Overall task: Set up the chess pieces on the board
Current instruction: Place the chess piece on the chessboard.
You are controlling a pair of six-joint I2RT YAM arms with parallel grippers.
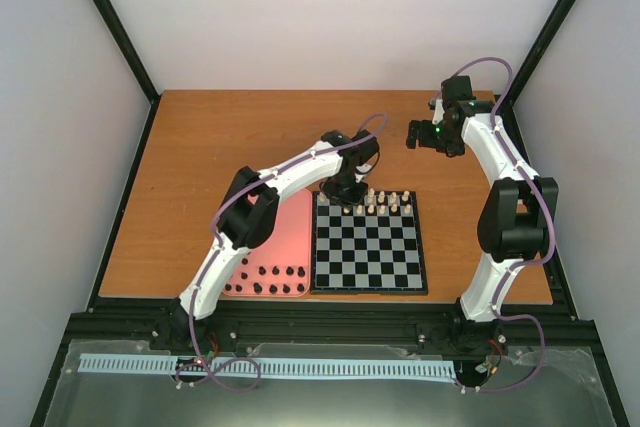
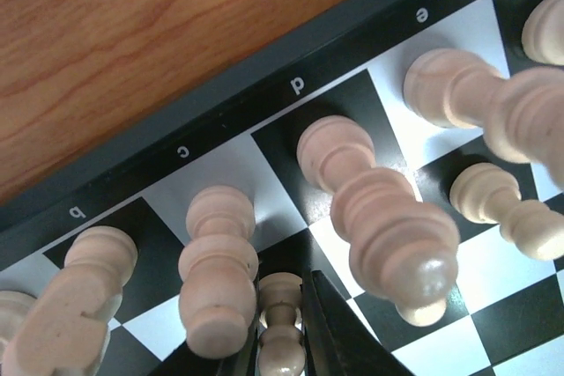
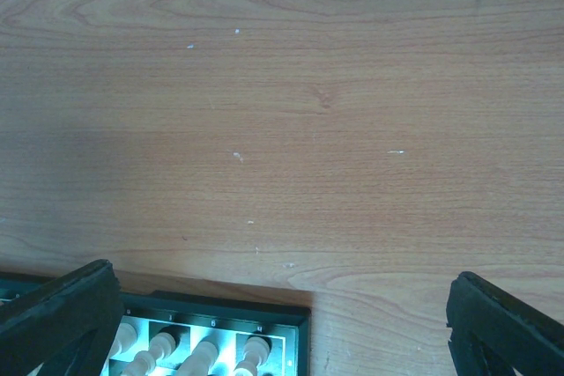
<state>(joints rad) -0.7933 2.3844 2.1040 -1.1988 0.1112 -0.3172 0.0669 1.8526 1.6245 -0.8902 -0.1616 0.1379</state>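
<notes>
The board (image 1: 368, 282) lies mid-table, with cream chess pieces (image 1: 386, 202) standing in its far rows. Black chess pieces (image 1: 268, 279) sit in a pink tray. My left gripper (image 1: 346, 203) is low over the board's far left part. In the left wrist view its dark fingers (image 2: 330, 332) close on both sides of a small cream pawn (image 2: 282, 345) that stands in front of the back-row pieces (image 2: 216, 257) near the rim (image 2: 264, 68). My right gripper (image 1: 416, 136) is wide open and empty above bare wood beyond the board's far right corner (image 3: 295, 341).
The pink tray (image 1: 285, 237) lies against the board's left side, its near end holding the black pieces. Black frame rails run along the table's edges. Bare wooden table (image 3: 291, 112) stretches behind the board.
</notes>
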